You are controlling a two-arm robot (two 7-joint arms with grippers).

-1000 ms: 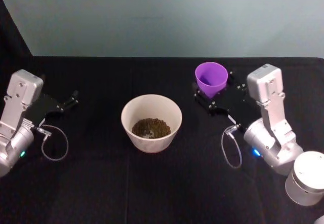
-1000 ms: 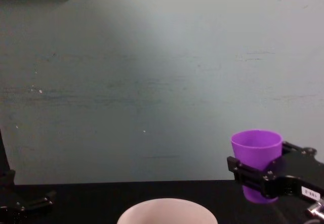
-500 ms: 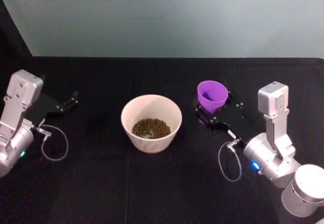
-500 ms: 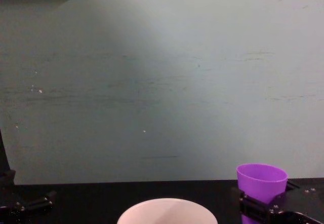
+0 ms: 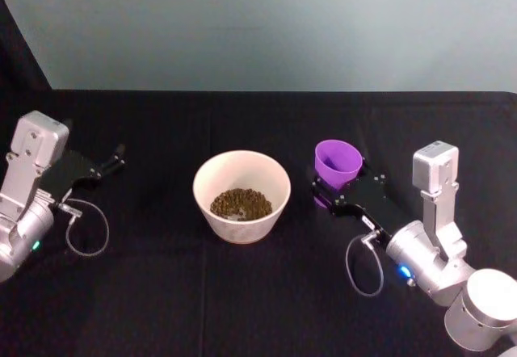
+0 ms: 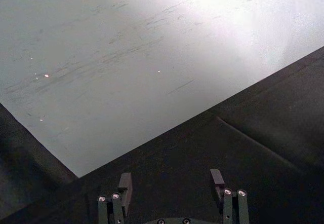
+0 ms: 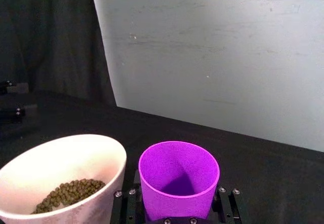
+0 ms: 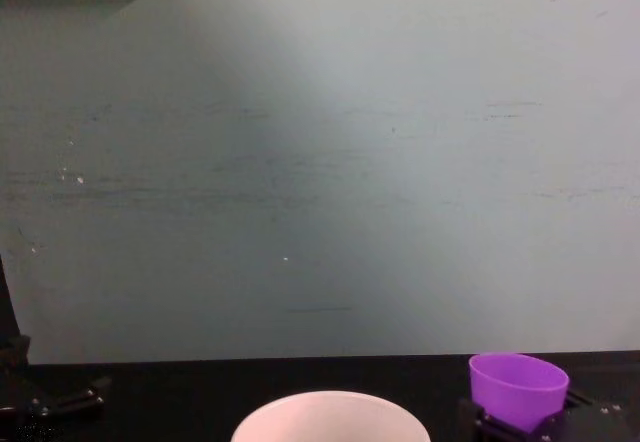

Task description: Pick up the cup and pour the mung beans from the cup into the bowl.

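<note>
Purple cup (image 5: 338, 163) upright, empty, pinched in right gripper (image 5: 333, 194), just right of bowl (image 5: 242, 170) holding mung beans (image 5: 241, 203). Left gripper (image 5: 111, 161) spread, parked far left.

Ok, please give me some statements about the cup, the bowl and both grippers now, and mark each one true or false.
1. The cup is upright and empty inside. True.
2. The mung beans lie in the cup. False: they lie in the bowl.
3. The right gripper is shut on the cup. True.
4. The cup stands to the left of the bowl. False: it is to the bowl's right.
5. The left gripper holds the bowl. False: it is open and holds nothing, over the black table at the far left.
</note>
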